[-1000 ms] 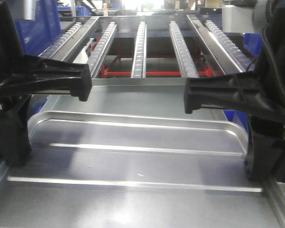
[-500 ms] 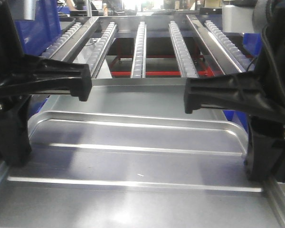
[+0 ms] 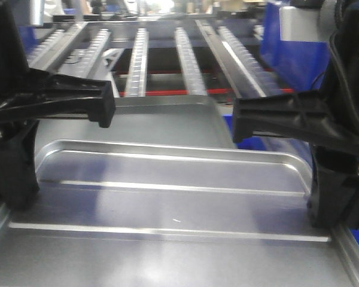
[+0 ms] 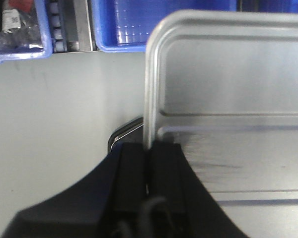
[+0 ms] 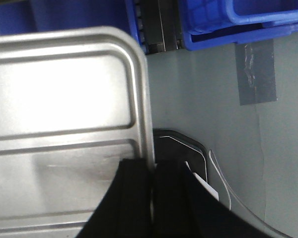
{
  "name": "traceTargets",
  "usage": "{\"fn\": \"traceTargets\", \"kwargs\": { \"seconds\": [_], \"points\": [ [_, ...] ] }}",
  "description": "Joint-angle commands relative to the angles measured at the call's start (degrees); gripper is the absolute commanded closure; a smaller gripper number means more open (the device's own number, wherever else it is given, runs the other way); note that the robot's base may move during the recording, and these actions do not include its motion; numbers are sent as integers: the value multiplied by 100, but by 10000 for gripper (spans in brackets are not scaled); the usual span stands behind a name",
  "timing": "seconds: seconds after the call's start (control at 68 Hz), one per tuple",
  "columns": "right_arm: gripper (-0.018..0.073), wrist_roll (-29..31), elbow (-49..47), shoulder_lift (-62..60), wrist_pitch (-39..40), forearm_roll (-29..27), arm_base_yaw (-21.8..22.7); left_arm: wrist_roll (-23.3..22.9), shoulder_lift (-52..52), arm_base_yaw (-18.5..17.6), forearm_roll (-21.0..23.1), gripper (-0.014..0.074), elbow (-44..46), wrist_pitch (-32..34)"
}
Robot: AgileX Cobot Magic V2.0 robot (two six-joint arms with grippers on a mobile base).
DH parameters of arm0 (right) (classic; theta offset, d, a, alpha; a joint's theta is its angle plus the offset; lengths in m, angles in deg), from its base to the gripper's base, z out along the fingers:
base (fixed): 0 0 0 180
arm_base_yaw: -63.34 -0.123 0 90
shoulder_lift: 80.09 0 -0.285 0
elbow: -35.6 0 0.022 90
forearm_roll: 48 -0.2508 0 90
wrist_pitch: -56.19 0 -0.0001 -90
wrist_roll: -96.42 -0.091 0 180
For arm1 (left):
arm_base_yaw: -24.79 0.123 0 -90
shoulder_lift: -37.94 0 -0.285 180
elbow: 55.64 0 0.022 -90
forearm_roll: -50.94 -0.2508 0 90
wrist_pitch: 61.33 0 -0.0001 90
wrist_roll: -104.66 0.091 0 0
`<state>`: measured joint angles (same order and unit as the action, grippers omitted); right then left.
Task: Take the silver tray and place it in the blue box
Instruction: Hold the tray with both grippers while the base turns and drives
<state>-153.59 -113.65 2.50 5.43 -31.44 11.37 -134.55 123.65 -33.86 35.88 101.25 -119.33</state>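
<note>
The silver tray (image 3: pixel 167 197) fills the lower front view, held level between both arms, its two long ridges running across. My left gripper (image 3: pixel 15 191) is shut on the tray's left rim; in the left wrist view the left gripper (image 4: pixel 150 148) pinches that rim of the tray (image 4: pixel 228 99). On the opposite rim my right gripper (image 3: pixel 329 209) is also shut; the right wrist view shows the right gripper (image 5: pixel 153 168) clamping the tray (image 5: pixel 64 99). A blue box (image 3: pixel 290 54) shows its side wall at the upper right.
A roller rack (image 3: pixel 185 54) with a red frame stands ahead. A flat silver surface (image 3: pixel 161 119) lies just beyond the tray. Blue crates (image 4: pixel 124 25) (image 5: pixel 238 20) sit past the tray's far corners. Grey tape (image 5: pixel 256 69) marks the grey surface below.
The background has slid left: the roller rack moved left and the blue box came into view at the right. Both grippers keep the same hold on the tray.
</note>
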Motion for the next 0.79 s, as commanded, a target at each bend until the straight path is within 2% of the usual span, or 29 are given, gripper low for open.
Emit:
{"fn": "traceTargets", "kwargs": {
  "seconds": [0.0,0.779],
  "points": [
    [489,-31,-163,-178,305,171,-15,18,-163,-83,113,697,146,155],
    [489,-31,-163,-178,300,171,-15,18,-163,-83,113,697,146,155]
  ]
}}
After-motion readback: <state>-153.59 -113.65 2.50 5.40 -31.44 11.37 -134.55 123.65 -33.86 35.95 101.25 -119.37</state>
